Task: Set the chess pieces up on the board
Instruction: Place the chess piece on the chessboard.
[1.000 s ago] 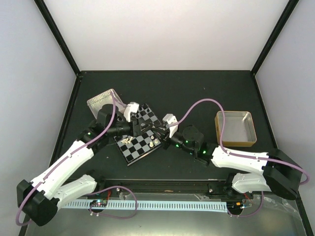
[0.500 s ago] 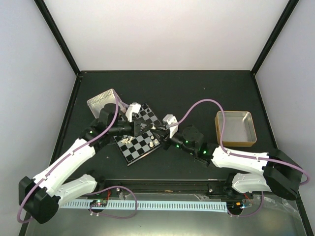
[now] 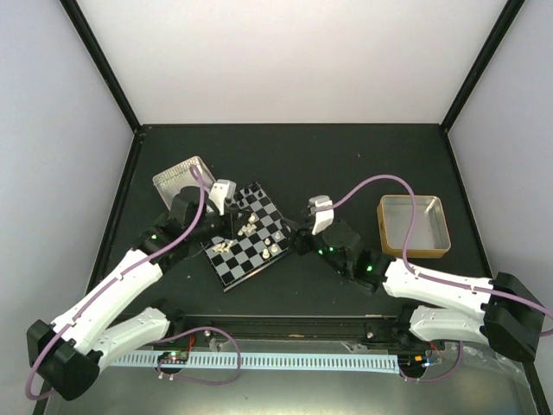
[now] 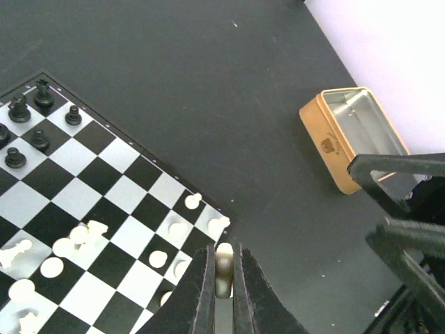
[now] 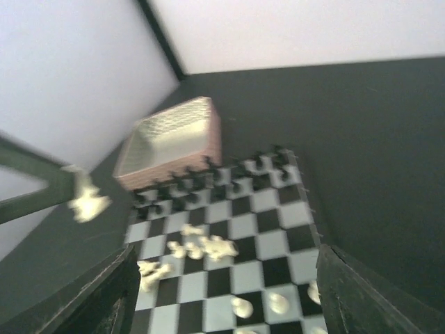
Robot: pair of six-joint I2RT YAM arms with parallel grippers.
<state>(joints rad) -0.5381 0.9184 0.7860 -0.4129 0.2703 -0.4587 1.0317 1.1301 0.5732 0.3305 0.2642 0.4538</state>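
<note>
We're seeing the left gripper (image 4: 224, 252) clenching one cream piece (image 4: 224, 268) between its fingers at bottom centre of the left wrist view, showing just below the board's right corner in that frame. The board (image 3: 235, 266) is sitting rotated, left of centre in the top view, between the two arms. The white pieces (image 4: 82, 235) are lying scattered over the lower left of the left wrist view. Some are tipped over, and a few are standing near the right corner. We're seeing black pieces (image 4: 28, 118) standing in the upper left of that view. The right gripper (image 5: 228, 264) is hanging released, its fingers spread wide at the bottom corners of the blurred right wrist view, with nothing between them. We're also noting a silver tray (image 3: 180, 175) near the board at upper left of the top view and a gold tray (image 3: 415, 225) well apart at right.
</note>
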